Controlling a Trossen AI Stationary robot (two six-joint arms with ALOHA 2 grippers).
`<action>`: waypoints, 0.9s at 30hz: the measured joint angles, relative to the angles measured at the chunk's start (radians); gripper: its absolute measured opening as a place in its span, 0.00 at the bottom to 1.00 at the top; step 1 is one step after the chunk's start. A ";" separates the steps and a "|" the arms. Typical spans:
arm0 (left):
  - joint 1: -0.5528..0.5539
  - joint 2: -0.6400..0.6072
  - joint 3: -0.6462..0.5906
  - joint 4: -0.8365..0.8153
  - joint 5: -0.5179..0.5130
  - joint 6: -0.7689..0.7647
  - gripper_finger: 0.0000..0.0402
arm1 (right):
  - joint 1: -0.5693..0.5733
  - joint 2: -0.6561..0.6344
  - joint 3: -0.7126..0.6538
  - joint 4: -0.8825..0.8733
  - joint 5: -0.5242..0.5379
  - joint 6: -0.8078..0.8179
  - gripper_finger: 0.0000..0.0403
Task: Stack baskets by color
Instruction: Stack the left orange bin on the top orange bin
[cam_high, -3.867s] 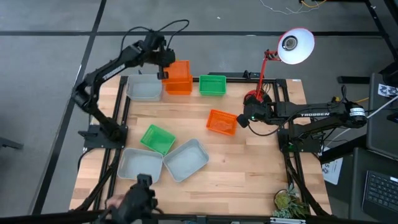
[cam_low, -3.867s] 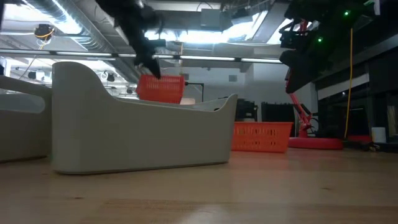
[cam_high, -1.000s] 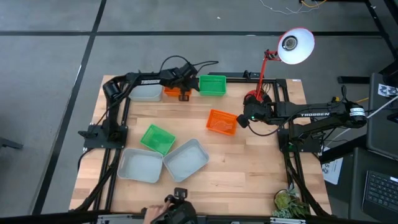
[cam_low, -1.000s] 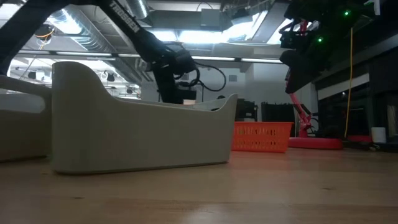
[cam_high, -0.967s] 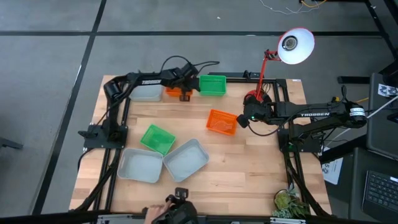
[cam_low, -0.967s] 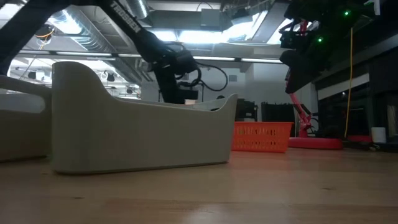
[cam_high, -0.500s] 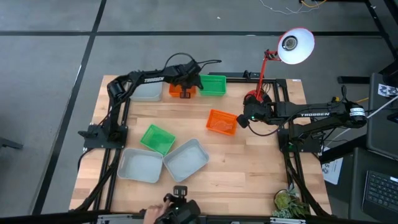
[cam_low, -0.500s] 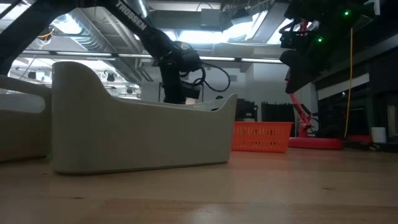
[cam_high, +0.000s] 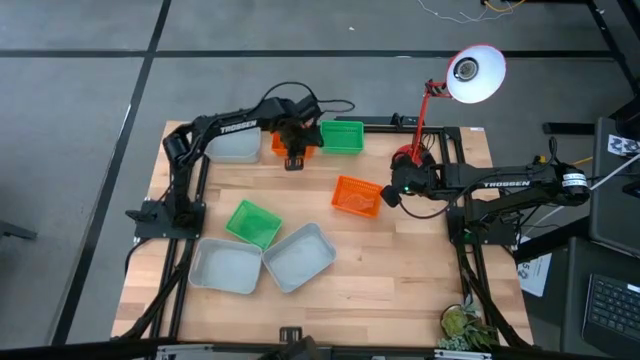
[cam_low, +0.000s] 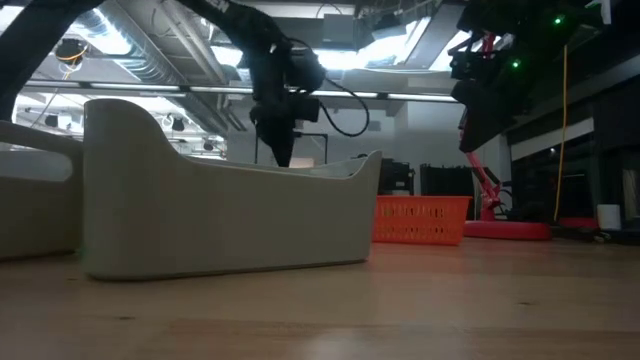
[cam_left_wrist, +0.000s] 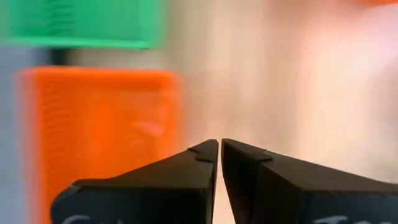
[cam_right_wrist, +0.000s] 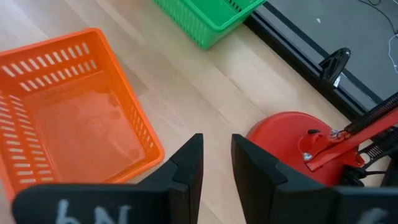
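Left gripper (cam_high: 294, 160) clenched on nothing, orange stacked baskets (cam_high: 281, 143) just behind its jaws at the table's far edge, right gripper (cam_right_wrist: 216, 163) parted and empty, loose orange basket (cam_right_wrist: 68, 121) just beside its jaws, green basket (cam_right_wrist: 205, 15) beyond

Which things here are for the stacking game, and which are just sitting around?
For the job: orange baskets and; green baskets and; pale baskets and.

Just sitting around: red desk lamp; small plant at the table's corner.
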 joint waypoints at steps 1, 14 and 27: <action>-0.002 0.000 -0.010 0.008 0.050 0.008 0.03 | 0.000 0.000 0.000 -0.001 0.001 0.000 0.21; 0.019 0.014 -0.195 0.243 -0.066 -0.002 0.03 | 0.000 0.000 0.000 -0.001 0.002 -0.003 0.21; 0.067 0.013 -0.194 0.283 -0.114 0.027 0.03 | 0.000 0.000 0.000 -0.001 0.003 -0.003 0.21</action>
